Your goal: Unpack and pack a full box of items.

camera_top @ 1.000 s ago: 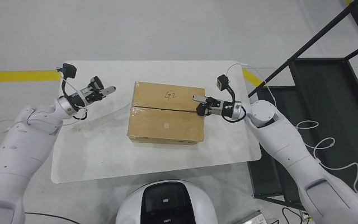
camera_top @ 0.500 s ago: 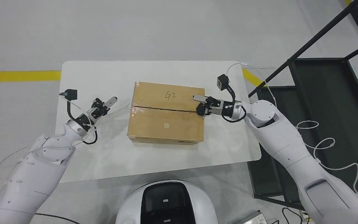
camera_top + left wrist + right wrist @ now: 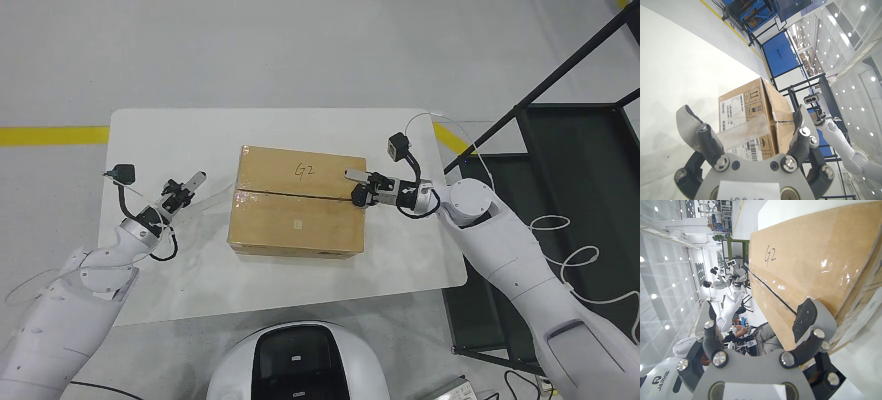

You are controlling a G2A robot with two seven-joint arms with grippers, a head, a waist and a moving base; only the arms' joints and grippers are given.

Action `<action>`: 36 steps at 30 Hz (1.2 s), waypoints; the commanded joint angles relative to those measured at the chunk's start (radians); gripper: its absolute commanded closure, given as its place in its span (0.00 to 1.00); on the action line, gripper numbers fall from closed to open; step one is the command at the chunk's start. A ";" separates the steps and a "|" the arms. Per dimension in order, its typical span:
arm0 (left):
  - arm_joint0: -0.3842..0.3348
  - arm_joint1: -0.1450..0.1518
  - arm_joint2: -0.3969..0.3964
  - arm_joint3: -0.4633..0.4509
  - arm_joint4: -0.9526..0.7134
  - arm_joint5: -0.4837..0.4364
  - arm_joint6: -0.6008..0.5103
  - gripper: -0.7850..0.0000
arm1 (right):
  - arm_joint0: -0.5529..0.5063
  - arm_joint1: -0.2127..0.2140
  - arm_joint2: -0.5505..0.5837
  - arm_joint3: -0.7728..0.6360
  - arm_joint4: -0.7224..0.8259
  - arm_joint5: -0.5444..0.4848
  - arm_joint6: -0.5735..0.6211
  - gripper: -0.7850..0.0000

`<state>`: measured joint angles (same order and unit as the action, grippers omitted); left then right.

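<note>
Box [image 3: 298,205] closed, long axis left to right

The closed box [image 3: 297,200] hides its contents.

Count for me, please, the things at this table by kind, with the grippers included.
Cardboard box: 1
Grippers: 2, left gripper and right gripper
Table: 1
Total: 4

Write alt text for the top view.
A closed brown cardboard box sits centred on a white table. The open left gripper hangs beside one end; the open right gripper is at the opposite end, by the top seam.
</note>
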<state>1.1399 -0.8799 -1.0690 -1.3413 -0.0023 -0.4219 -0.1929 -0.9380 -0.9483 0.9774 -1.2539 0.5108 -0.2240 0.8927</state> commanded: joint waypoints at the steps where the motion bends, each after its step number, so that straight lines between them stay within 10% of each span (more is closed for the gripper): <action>1: 0.000 0.000 0.000 0.000 0.000 0.000 0.000 0.00 | 0.000 0.000 0.000 0.000 0.000 0.000 0.000 0.00; 8: 0.038 -0.010 -0.004 -0.051 -0.097 0.063 -0.013 0.00 | 0.000 0.000 0.000 0.000 0.000 0.000 0.000 0.00; 22: 0.382 -0.003 -0.126 -0.336 -0.160 0.239 0.216 0.00 | 0.000 0.000 0.000 0.000 0.000 0.000 0.000 0.00; 36: 0.397 -0.007 -0.127 -0.344 -0.172 0.234 0.234 0.00 | 0.000 0.000 0.000 0.000 0.000 0.000 0.000 0.00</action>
<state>1.5372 -0.8871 -1.1957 -1.6858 -0.1745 -0.1880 0.0411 -0.9380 -0.9483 0.9775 -1.2539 0.5108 -0.2240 0.8927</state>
